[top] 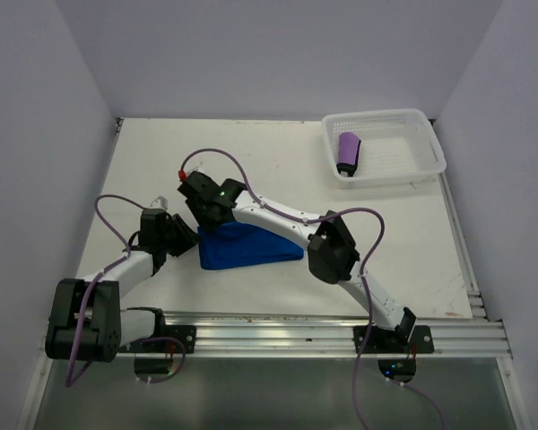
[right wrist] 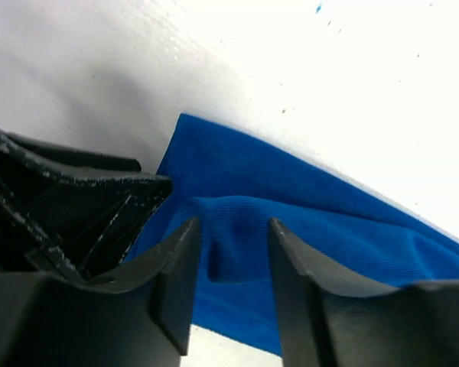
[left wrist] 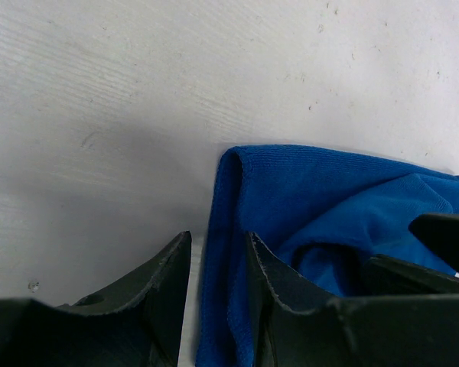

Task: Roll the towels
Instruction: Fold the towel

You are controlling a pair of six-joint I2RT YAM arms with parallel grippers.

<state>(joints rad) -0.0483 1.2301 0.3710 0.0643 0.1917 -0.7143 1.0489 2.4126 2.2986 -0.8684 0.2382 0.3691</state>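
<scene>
The bright blue towel (top: 249,249) lies crumpled on the white table, left of centre. My left gripper (top: 185,240) is at its left end. In the left wrist view, the folded edge of the blue towel (left wrist: 306,191) runs between the parted fingers of my left gripper (left wrist: 218,238), and a sliver of table shows beside it. My right gripper (top: 201,219) reaches over from the right to the same end. It stands open (right wrist: 234,223) over a raised fold of the blue towel (right wrist: 306,222). The dark purple towel (top: 348,152) lies rolled in the basket.
The white mesh basket (top: 403,134) stands at the back right corner of the table. White walls close in the table on the left, back and right. The right arm's elbow (top: 332,251) hangs over the table just right of the blue towel.
</scene>
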